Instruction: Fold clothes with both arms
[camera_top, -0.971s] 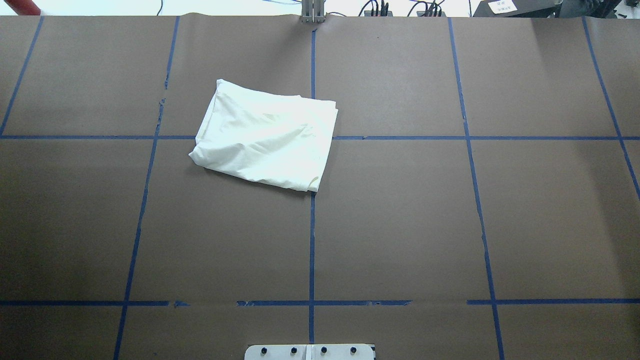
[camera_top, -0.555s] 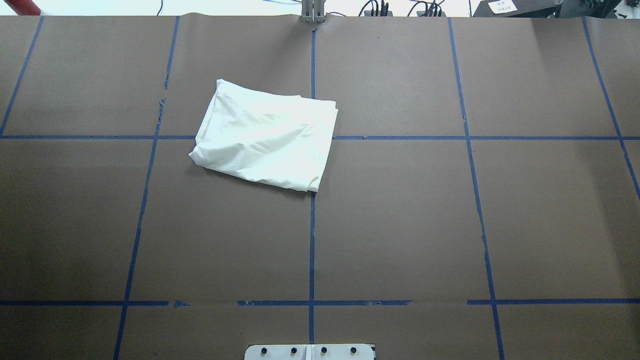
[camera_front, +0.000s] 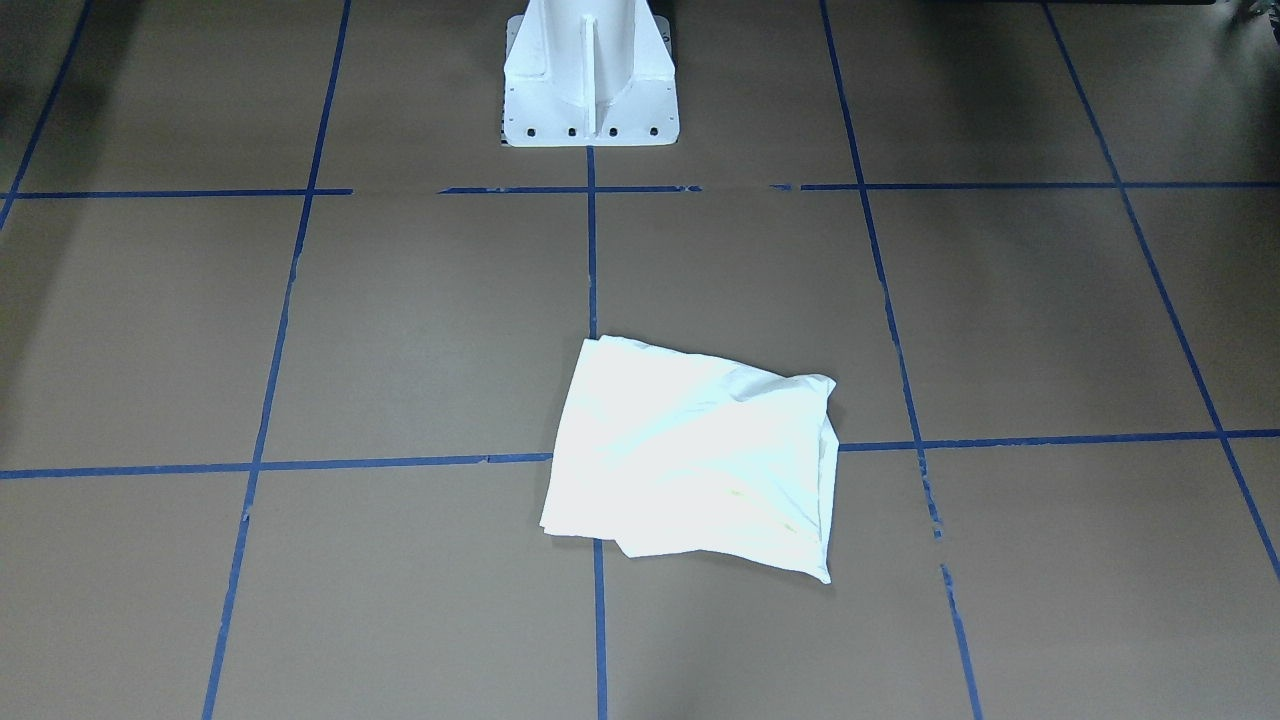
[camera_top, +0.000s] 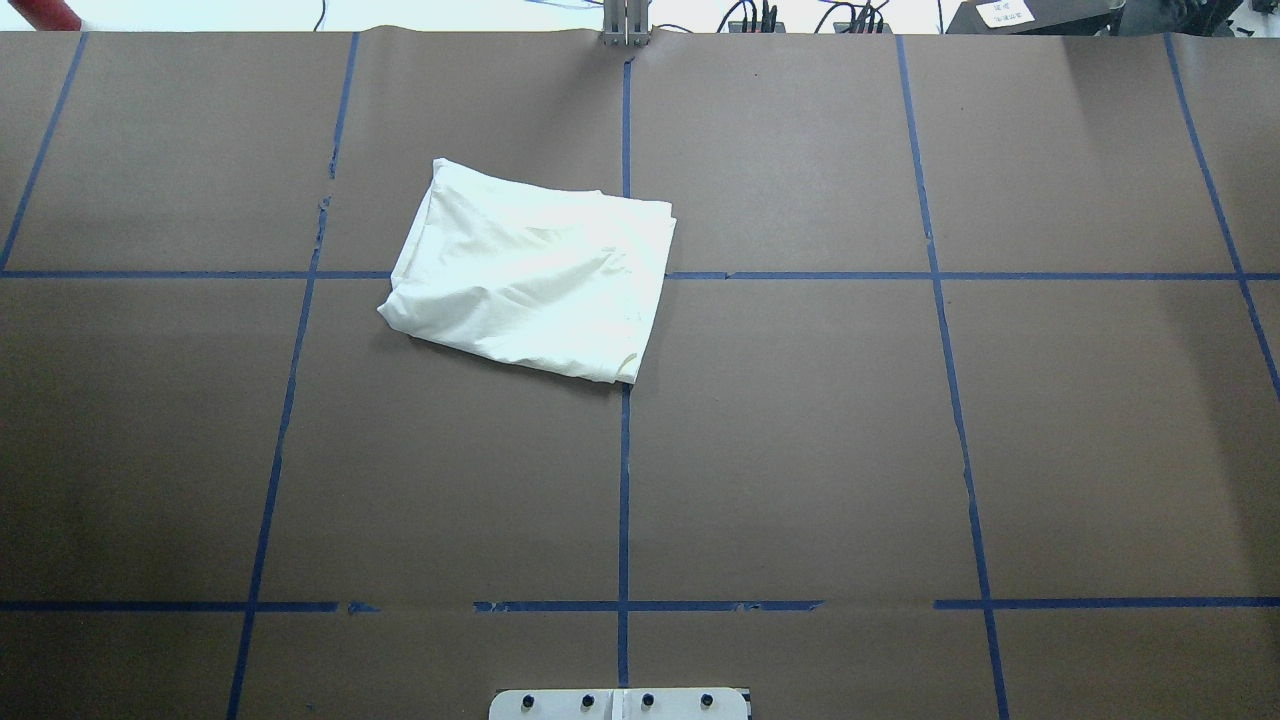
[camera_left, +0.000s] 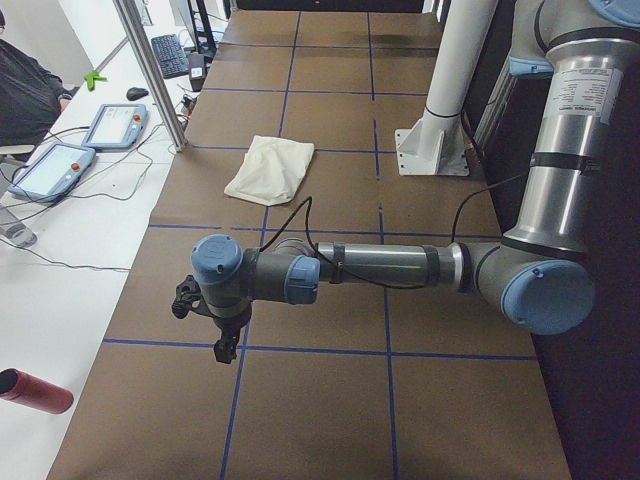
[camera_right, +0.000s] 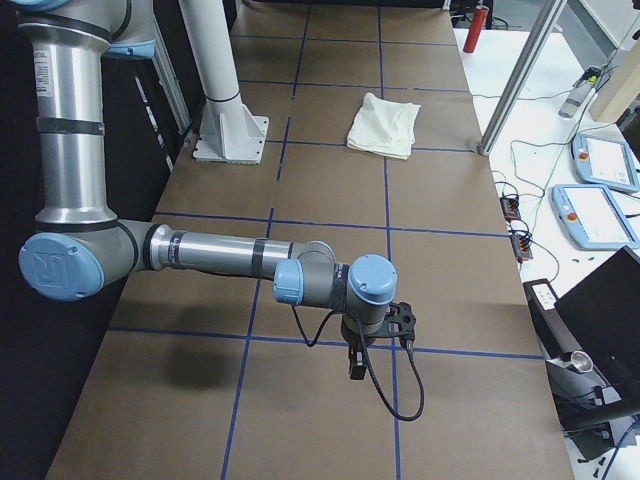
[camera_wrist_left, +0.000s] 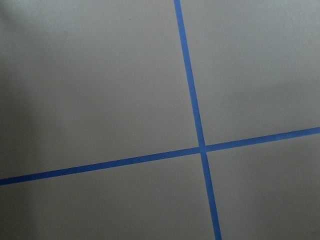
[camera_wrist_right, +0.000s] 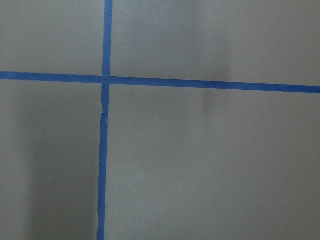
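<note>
Over the last second nothing has shifted in the overhead view: the cream T-shirt (camera_top: 530, 272) lies just as it did, a folded packet with its plain side up. I take that to mean the folding is done, or paused. It sits on the far half of the table (camera_top: 800, 450), mostly on my left, askew across a crossing of the blue tape lines (camera_top: 624, 480). My left gripper (camera_left: 215, 320) and right gripper (camera_right: 380, 335) hang high over opposite ends of the table, well apart from the shirt. I cannot tell whether either is released or clenched, and my wrist cameras show only paper and tape. The packet's left edge looks rounded and its near right corner curls slightly. Bare brown paper surrounds it, so either arm could approach freely.
</note>
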